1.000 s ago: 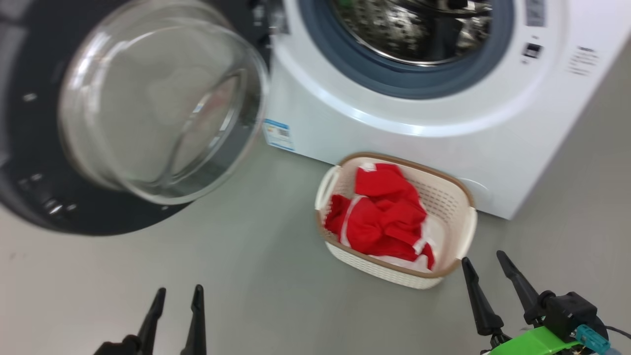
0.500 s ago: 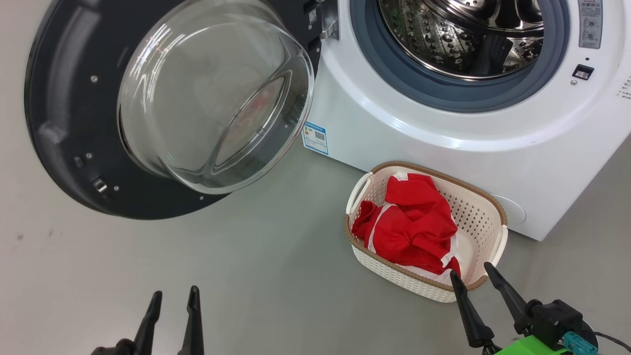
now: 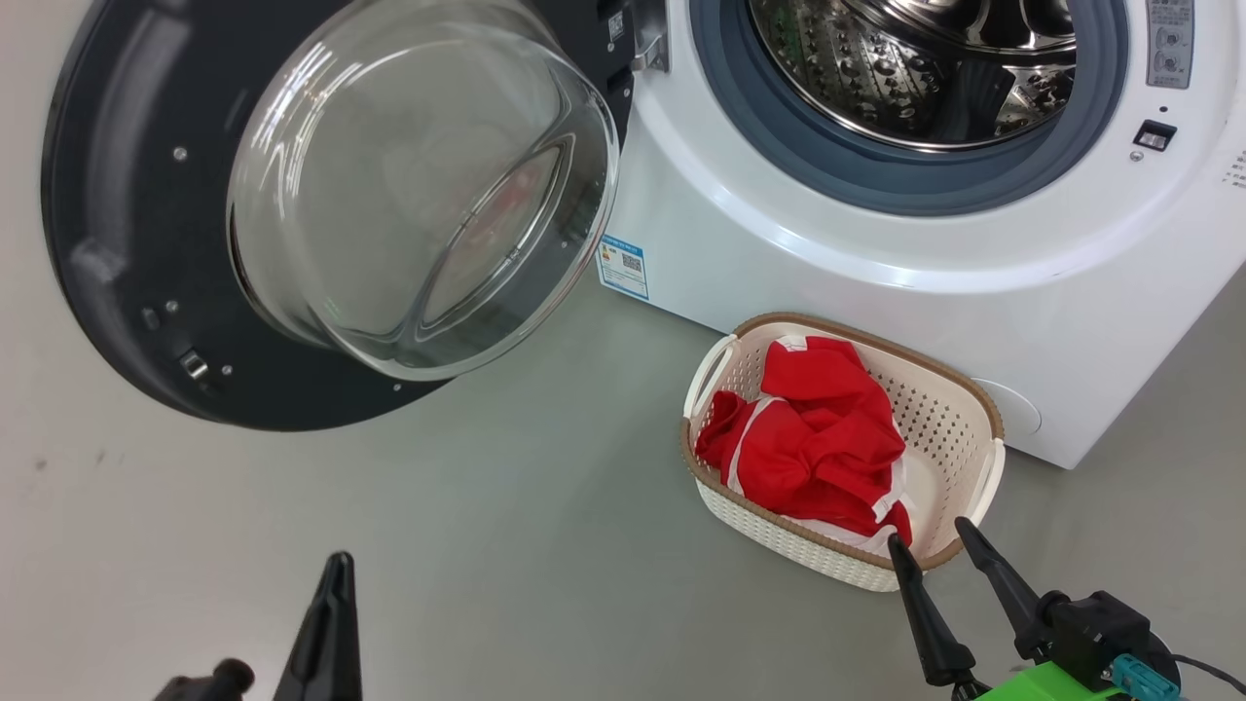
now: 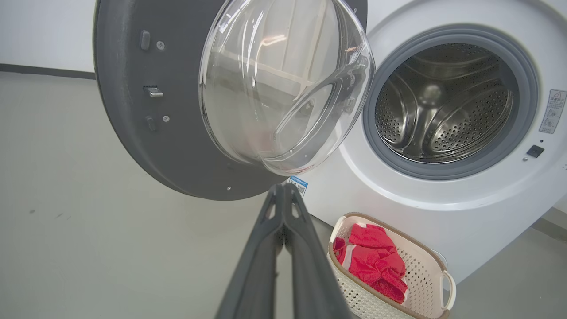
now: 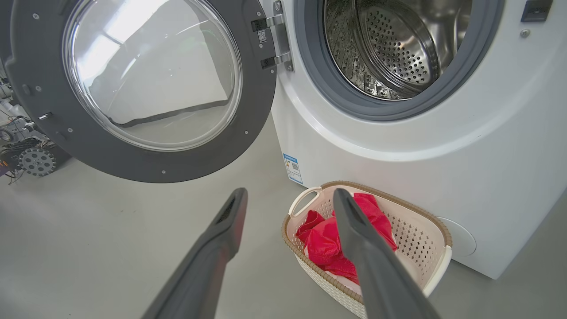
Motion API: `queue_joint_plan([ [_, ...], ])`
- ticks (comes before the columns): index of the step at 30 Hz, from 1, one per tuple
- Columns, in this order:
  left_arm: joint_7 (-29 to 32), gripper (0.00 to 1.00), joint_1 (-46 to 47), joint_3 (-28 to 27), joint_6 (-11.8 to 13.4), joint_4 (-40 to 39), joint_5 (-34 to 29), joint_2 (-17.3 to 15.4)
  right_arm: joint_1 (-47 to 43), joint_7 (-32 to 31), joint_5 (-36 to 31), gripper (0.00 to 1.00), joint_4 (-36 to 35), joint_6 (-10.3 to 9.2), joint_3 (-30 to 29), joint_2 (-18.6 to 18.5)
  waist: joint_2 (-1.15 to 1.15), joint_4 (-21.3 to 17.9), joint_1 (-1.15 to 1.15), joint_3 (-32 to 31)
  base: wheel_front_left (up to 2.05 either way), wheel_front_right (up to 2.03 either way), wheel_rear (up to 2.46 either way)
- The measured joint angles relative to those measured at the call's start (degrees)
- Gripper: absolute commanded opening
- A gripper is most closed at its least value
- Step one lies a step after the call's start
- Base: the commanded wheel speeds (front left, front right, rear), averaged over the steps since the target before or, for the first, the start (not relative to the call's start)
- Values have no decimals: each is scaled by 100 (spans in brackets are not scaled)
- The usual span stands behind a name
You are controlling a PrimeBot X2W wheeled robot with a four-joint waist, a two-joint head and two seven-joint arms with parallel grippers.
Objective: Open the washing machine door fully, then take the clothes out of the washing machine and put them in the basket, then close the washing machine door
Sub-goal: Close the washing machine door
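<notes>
The washing machine door point(image 3: 321, 195) hangs wide open at the left, glass bowl facing me; it also shows as the door point(image 4: 230, 93) and the door point(image 5: 146, 79). The white washing machine point(image 3: 876, 253) shows a bare steel drum point(image 4: 443, 102). Red clothes point(image 3: 818, 438) with white trim lie in the cream basket point(image 3: 959, 438) on the floor before the machine. My left gripper point(image 3: 338, 570) is low at the left, fingers pressed together, holding nothing; its shut tips point(image 4: 282, 190) point at the door's lower rim. My right gripper point(image 3: 930, 540) stands open just in front of the basket.
Grey floor point(image 3: 487, 545) spreads in front of the machine and under the door. A blue label point(image 3: 623, 265) marks the machine's lower left corner. Wheeled gear and cables point(image 5: 26, 155) sit behind the door at the far left of the right wrist view.
My left gripper's fingers have come together from open. The head camera shifted early on, then held steady. Door, basket and right gripper have stayed put.
</notes>
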State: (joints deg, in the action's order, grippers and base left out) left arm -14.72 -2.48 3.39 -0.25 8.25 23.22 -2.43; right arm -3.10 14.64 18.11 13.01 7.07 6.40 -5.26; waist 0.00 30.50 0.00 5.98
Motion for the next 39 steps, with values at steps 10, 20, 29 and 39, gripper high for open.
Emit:
queue_joint_plan([
  [10, 0, 0, 1300, -1022, -494, -485, -437, 40, 115, 0, -9, 100, -27, 0, -34, -22, 0, 11, 0, 167, 0, 0, 0],
  [20, -8, 0, 3381, -1952, -692, -536, -113, -591, 133, 0, -53, 100, -68, 0, -34, -47, 0, -52, 0, 259, 0, 0, 0],
  [29, -24, 0, 4769, -2482, -692, 1192, 1088, -1570, 297, 0, -59, 100, -118, 0, -4, -157, 0, -271, 0, 420, 0, 0, 0],
  [39, 1128, 0, 5877, -2450, -692, 4434, 3007, -2399, 343, 0, -108, 100, -152, 0, -4, -180, 0, -457, 0, 596, 0, 0, 0],
])
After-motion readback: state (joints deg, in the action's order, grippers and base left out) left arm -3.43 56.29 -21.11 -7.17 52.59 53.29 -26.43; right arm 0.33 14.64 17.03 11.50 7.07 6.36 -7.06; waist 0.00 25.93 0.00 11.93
